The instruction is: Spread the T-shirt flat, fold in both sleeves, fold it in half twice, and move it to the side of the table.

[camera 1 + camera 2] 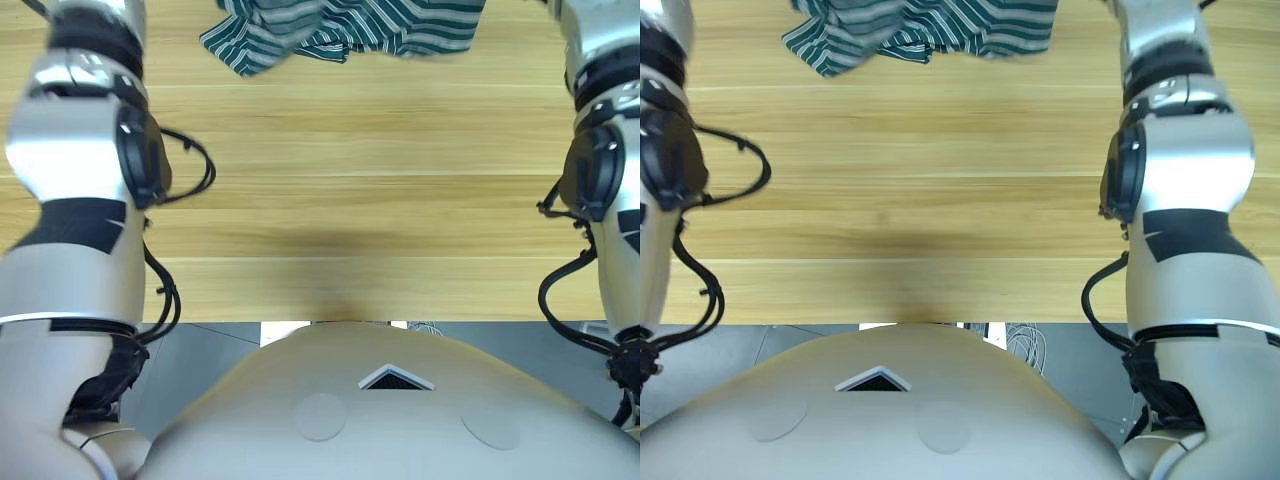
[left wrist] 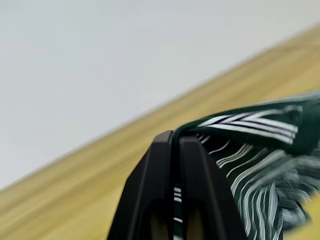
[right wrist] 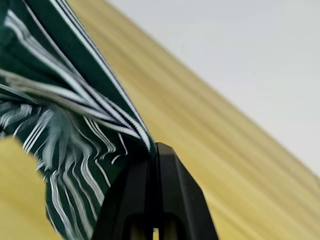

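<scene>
The T-shirt (image 1: pixel 340 30) is dark green with thin white stripes. It hangs bunched above the far part of the wooden table (image 1: pixel 350 200), its lower folds drooping toward the boards. My left gripper (image 2: pixel 176 145) is shut on one edge of the T-shirt (image 2: pixel 260 150), the cloth pinched between its black fingers (image 2: pixel 155 185). My right gripper (image 3: pixel 154 155) is shut on another edge of the T-shirt (image 3: pixel 60 110), which drapes away from its fingers (image 3: pixel 175 185). Both arms stretch forward along the two sides of the table, their hands beyond the top of the head views.
The table's near edge (image 1: pixel 400 320) runs just in front of me, with grey floor (image 1: pixel 200 350) below it. Bare light-wood boards stretch between my arms. A pale wall (image 2: pixel 125 60) rises behind the table's far edge.
</scene>
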Controlling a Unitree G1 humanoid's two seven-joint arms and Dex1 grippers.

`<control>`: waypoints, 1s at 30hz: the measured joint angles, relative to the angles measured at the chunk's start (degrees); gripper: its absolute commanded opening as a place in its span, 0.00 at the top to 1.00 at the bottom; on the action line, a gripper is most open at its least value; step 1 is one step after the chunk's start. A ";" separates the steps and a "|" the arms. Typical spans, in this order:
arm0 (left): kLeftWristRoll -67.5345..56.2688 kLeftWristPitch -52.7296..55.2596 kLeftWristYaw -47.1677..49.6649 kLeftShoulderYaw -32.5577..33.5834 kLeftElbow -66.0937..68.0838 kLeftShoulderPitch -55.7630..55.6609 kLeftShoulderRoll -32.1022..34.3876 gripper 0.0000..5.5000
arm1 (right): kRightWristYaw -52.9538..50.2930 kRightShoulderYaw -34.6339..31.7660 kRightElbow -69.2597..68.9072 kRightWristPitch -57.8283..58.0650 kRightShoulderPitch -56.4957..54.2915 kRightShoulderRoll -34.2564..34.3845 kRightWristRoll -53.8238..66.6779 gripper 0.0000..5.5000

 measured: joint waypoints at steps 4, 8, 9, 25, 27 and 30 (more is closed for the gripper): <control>-6.64 6.28 -8.50 1.99 -23.15 17.59 2.58 1.00 | 4.94 -0.86 -0.16 -3.66 4.43 -0.54 0.46 1.00; -13.87 16.27 -11.89 5.72 -48.13 29.15 7.53 1.00 | 13.40 -2.25 -1.14 -9.52 5.25 -1.57 2.57 1.00; -15.54 18.71 -12.93 6.01 -54.59 33.43 9.02 1.00 | 17.47 -2.36 -1.76 -11.92 5.92 -2.57 2.87 1.00; -1.88 9.95 -21.41 -9.45 -77.19 83.31 23.00 1.00 | 39.34 12.50 -20.68 -41.70 39.41 -18.20 1.71 1.00; -0.31 7.78 -20.78 -9.78 -75.84 82.19 23.54 1.00 | 37.47 13.47 -21.52 -42.09 40.09 -18.53 1.88 1.00; 1.73 5.31 -19.70 -10.15 -75.46 82.12 24.79 1.00 | 40.81 14.76 -26.55 -40.77 43.65 -19.76 6.69 1.00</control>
